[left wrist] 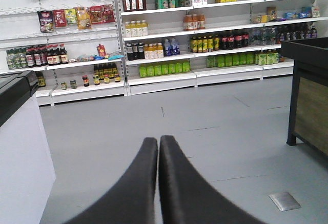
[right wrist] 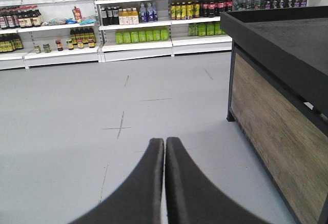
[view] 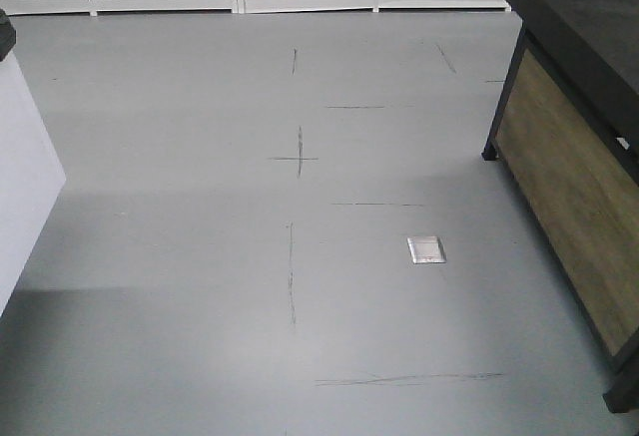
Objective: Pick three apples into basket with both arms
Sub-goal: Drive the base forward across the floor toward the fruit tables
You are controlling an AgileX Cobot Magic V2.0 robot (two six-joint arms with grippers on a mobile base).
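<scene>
I am looking across a bare grey shop floor (view: 200,286). At nine o'clock stands a white cabinet (view: 25,177) with a dark top. The left gripper (left wrist: 158,141) points toward twelve o'clock, its two black jaws pressed together with nothing between them. At twelve o'clock, far off, run white shelves (left wrist: 154,34) of bottles and jars. A small metal floor plate (view: 426,249) lies at about four o'clock from the floor's centre. The right gripper (right wrist: 164,142) is likewise closed and empty. At three o'clock stands a black-framed display stand (right wrist: 277,111) with a wood side panel. No apples and no basket show in any view, so I cannot say where they are. My worry: turning the base to find them could swing an arm into the stand or the cabinet, both close on either side.
</scene>
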